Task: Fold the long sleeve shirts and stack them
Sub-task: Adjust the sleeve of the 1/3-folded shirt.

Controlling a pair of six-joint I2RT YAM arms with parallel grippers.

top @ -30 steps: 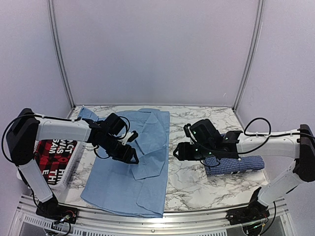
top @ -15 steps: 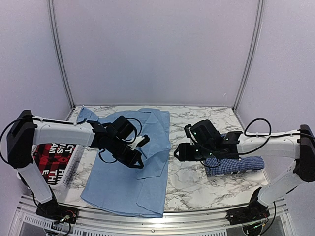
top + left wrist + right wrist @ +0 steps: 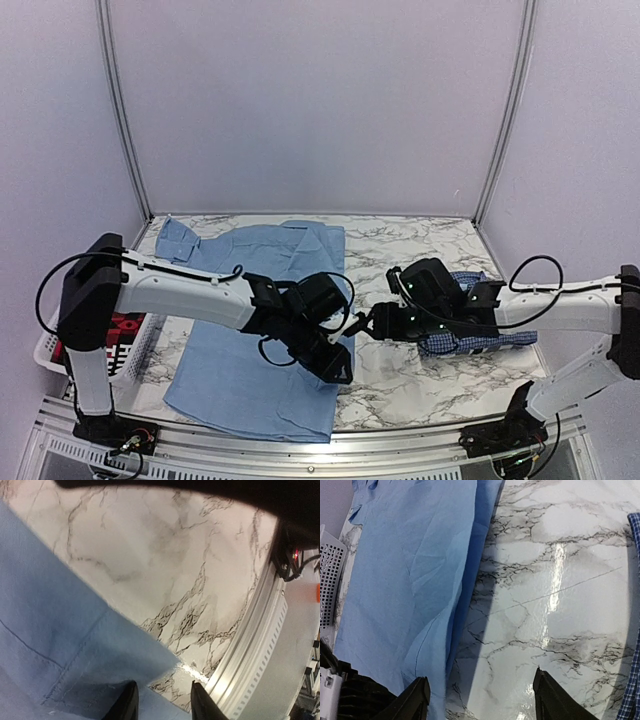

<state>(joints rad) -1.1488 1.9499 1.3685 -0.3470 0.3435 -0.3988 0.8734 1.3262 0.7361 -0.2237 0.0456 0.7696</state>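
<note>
Fingers: left gripper (image 3: 161, 705) narrowly parted, empty, over near-right hem of blue shirt (image 3: 225, 385) | right gripper (image 3: 485, 700) wide, empty, just beside | shirt runs far-to-near, left nearer | checked shirt (image 3: 500, 335) at right

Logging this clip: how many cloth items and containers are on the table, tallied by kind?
Long sleeve shirts: 2 (light blue shirt spread flat, checked shirt folded)
Red-and-black garment: 1
Basket: 1
Total: 4
</note>
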